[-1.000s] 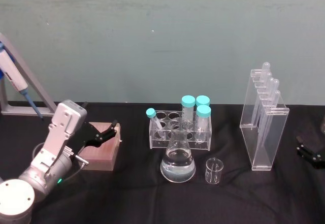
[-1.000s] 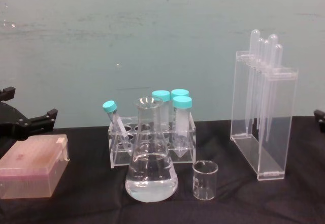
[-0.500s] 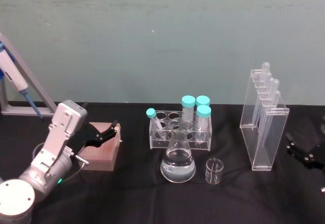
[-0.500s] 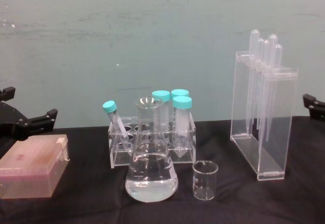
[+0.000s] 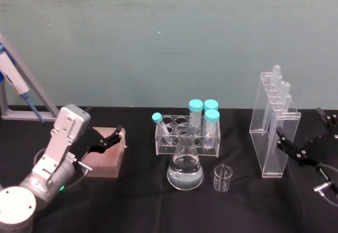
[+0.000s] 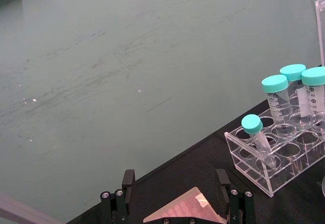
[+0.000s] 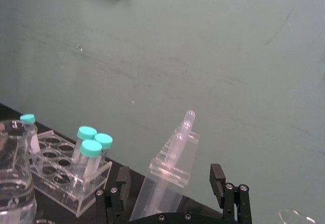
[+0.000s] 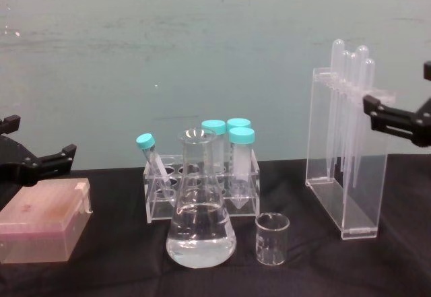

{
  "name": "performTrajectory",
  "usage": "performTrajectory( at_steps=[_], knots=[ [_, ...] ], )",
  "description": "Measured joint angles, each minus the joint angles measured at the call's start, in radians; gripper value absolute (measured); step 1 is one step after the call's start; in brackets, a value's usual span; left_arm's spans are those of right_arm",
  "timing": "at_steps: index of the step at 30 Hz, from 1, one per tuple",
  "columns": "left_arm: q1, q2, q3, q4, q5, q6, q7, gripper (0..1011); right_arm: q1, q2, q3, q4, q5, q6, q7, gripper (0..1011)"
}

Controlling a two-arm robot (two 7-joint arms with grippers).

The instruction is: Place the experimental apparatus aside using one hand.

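Your right gripper (image 5: 300, 124) has swung in from the table's right edge over the last second, and now it sits just beside the pipette stand (image 5: 266, 132), up near the stand's top as seen from the chest (image 8: 396, 87). Jaws are spread wide and there's nothing in them. From the right wrist the stand (image 7: 172, 158) lines up neatly in the gap between the two fingers (image 7: 123, 176), so your aim looks good, but the fingers haven't passed around it yet, and I can't tell whether the nearer one is brushing the acrylic. The stand itself hasn't budged: it's upright on the black table (image 5: 132, 206), on the right, well apart from the rest. The flask (image 5: 185, 169) with its clear liquid stands at centre front, the small beaker (image 5: 222, 178) just beside it, and the tube rack (image 5: 187, 135) right behind. None of those has shifted either. Your left gripper (image 5: 105, 138) stays parked over the pink box (image 5: 105, 159), jaws open and empty. So the approach is all but done and the stand reads as your first pick. It's tall and narrow, so I'd expect it to tip if you nudge it high up before you close; square up and grip firmly before you carry it aside.
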Motion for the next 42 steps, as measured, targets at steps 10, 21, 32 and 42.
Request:
performTrajectory(
  at_steps=[10, 21, 32, 42],
  knots=[
    [0.0, 0.0, 0.0, 0.0, 0.0, 0.0, 0.0, 1000, 0.02, -0.071, 0.006, 0.025, -0.025, -0.024, -0.015, 1000],
    [0.0, 0.0, 0.0, 0.0, 0.0, 0.0, 0.0, 1000, 0.05, -0.171, 0.033, 0.071, 0.006, 0.002, -0.034, 1000],
    [0.0, 0.0, 0.0, 0.0, 0.0, 0.0, 0.0, 1000, 0.07, -0.242, 0.051, 0.105, 0.029, 0.026, -0.032, 1000],
    [0.0, 0.0, 0.0, 0.0, 0.0, 0.0, 0.0, 1000, 0.083, -0.306, 0.065, 0.131, -0.006, 0.056, -0.064, 1000]
  ],
)
